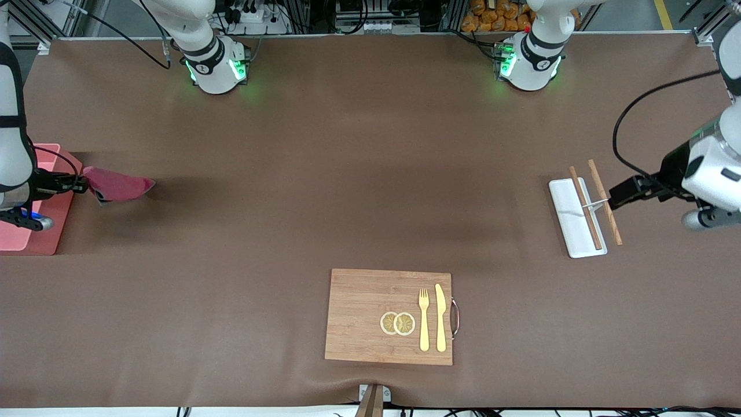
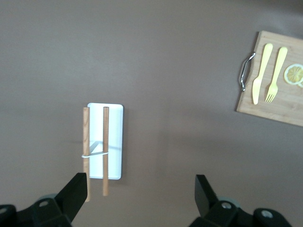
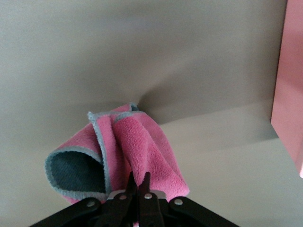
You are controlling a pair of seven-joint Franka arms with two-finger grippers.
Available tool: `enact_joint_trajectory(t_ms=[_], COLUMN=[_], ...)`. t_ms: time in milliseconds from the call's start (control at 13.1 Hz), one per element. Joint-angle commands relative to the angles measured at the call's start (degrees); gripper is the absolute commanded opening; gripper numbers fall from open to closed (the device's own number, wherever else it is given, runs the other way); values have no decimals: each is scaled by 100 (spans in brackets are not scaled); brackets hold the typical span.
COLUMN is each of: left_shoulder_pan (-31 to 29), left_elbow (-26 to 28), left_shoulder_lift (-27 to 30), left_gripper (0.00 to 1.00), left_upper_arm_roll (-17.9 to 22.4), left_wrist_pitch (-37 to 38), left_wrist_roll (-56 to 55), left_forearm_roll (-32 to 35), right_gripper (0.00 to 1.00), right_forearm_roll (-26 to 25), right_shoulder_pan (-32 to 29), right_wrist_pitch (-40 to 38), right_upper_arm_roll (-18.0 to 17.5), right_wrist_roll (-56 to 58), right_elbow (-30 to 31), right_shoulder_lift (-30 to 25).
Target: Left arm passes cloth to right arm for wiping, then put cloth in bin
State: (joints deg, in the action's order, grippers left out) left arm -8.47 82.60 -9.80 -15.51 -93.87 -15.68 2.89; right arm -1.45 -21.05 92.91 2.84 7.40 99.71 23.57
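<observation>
The crimson-pink cloth (image 1: 118, 184) hangs bunched from my right gripper (image 1: 84, 184), which is shut on one of its edges. It is over the brown table right beside the pink bin (image 1: 36, 246), not over the bin itself. The right wrist view shows the cloth (image 3: 137, 146) with a grey underside pinched in the right gripper (image 3: 141, 176), and the bin wall (image 3: 291, 94) at the picture's edge. My left gripper (image 1: 615, 198) is open and holds nothing, hovering beside the white rack (image 1: 570, 223). In the left wrist view the left gripper (image 2: 142, 187) has nothing between its fingers.
Two wooden rods are held up above the white base of a rack at the left arm's end. A wooden cutting board (image 1: 359, 313) near the front camera carries a yellow fork (image 1: 424, 318), a knife (image 1: 441, 315) and lemon slices (image 1: 397, 323).
</observation>
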Motion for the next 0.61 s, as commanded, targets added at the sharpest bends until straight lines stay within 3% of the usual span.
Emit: enact_joint_trajectory(t_ms=[0, 153, 536], left_shoulder_pan=[641, 1319, 1645], left_elbow=[475, 651, 687], left_shoulder_lift=[583, 864, 1129], left_gripper=[100, 100, 100], left_upper_arm_roll=[809, 1592, 2095], left_wrist_pitch=[140, 299, 790], left_wrist_roll=[590, 986, 2041], left_forearm_roll=[71, 54, 36], right_gripper=[0, 0, 0], right_forearm_roll=[-48, 258, 1390], right_shoulder_pan=[170, 486, 1532], right_wrist_pitch=[-89, -107, -168], right_upper_arm_roll=[-46, -46, -46], right_wrist_roll=[-184, -746, -2275], right_elbow=[-101, 47, 205], right_shoulder_lift=[86, 86, 77])
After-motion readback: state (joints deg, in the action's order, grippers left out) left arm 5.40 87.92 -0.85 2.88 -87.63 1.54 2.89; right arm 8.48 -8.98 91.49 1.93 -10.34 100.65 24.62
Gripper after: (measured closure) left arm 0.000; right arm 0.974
